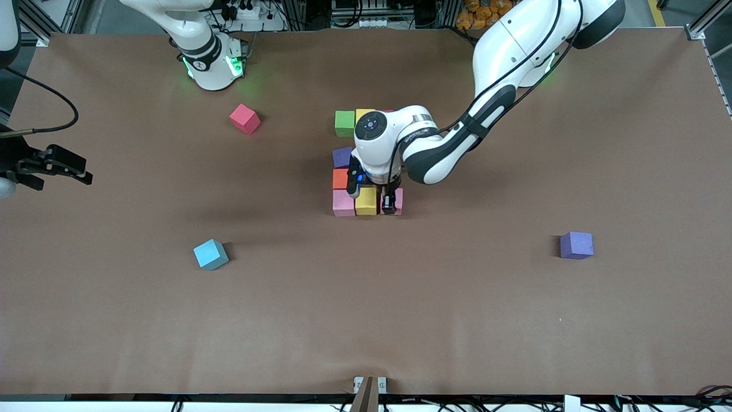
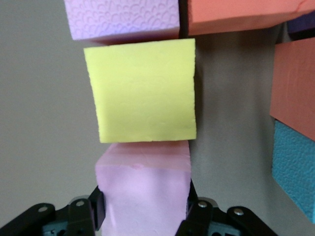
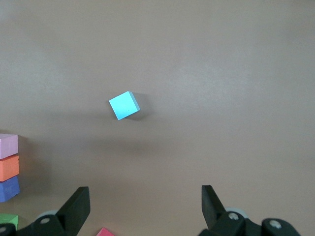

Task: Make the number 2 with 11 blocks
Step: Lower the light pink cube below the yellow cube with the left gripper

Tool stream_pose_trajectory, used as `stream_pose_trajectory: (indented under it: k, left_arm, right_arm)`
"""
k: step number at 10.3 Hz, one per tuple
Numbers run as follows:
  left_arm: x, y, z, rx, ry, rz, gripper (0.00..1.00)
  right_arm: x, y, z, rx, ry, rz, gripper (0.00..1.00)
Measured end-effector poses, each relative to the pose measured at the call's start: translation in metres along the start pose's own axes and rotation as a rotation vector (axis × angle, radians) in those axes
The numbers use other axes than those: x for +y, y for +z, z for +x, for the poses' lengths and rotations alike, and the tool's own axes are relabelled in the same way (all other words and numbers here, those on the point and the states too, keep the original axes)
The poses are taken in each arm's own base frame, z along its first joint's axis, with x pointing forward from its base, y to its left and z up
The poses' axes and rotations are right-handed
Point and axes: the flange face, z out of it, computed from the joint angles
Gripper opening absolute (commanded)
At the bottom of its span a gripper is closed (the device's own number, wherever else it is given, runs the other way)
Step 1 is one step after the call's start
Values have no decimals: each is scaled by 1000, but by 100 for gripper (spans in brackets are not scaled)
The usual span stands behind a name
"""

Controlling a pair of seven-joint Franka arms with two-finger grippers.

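The number 2 stands mid-table as a cluster of blocks, partly hidden under my left arm: green (image 1: 345,123), yellow (image 1: 364,114), purple (image 1: 342,156), orange (image 1: 340,178), then a nearest row of pink (image 1: 343,202) and yellow (image 1: 366,201). My left gripper (image 1: 389,204) is shut on a pink block (image 1: 398,197) at that row's end, against the yellow one. In the left wrist view the pink block (image 2: 142,187) sits between the fingers of the left gripper (image 2: 145,211), touching the yellow block (image 2: 142,91). My right gripper (image 1: 74,167) waits open at the right arm's end of the table.
Three loose blocks lie apart from the cluster: a red-pink one (image 1: 245,118) near the right arm's base, a light blue one (image 1: 210,254) (image 3: 124,105) nearer the front camera, and a purple one (image 1: 576,245) toward the left arm's end. Orange (image 2: 295,83) and teal (image 2: 295,167) blocks sit beside the left gripper.
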Motion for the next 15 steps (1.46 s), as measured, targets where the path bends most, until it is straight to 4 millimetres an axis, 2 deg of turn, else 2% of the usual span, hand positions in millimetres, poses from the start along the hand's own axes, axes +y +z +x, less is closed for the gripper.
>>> stream_pose_trajectory:
  k: [15]
  left_arm:
    - [-2,11,3,-3,-12,-11,57]
  right_arm:
    - [0,0,0,0,0,0,100]
